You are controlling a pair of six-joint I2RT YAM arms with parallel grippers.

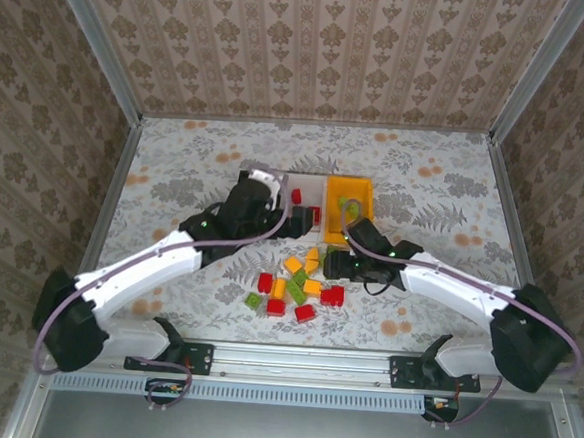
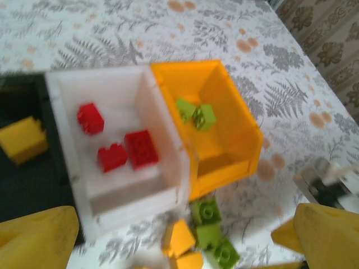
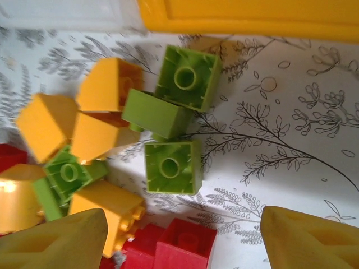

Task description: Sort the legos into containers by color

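In the left wrist view the white bin (image 2: 101, 75) holds three red legos (image 2: 141, 148). The orange-yellow bin (image 2: 241, 129) beside it holds two green legos (image 2: 196, 114), and the black bin (image 2: 28, 190) at the left holds a yellow lego (image 2: 22, 140). My left gripper (image 2: 185, 246) hangs open and empty just in front of the bins, above green and yellow legos (image 2: 207, 213). My right gripper (image 3: 185, 241) is open low over the loose pile, with nothing between its fingertips and a green lego (image 3: 171, 166) just ahead.
The loose pile of red, green and yellow legos (image 1: 297, 285) lies on the patterned table in front of the bins (image 1: 349, 196). Both arms reach toward the middle, left gripper (image 1: 272, 218) by the bins, right gripper (image 1: 326, 265) at the pile. Walls enclose the table.
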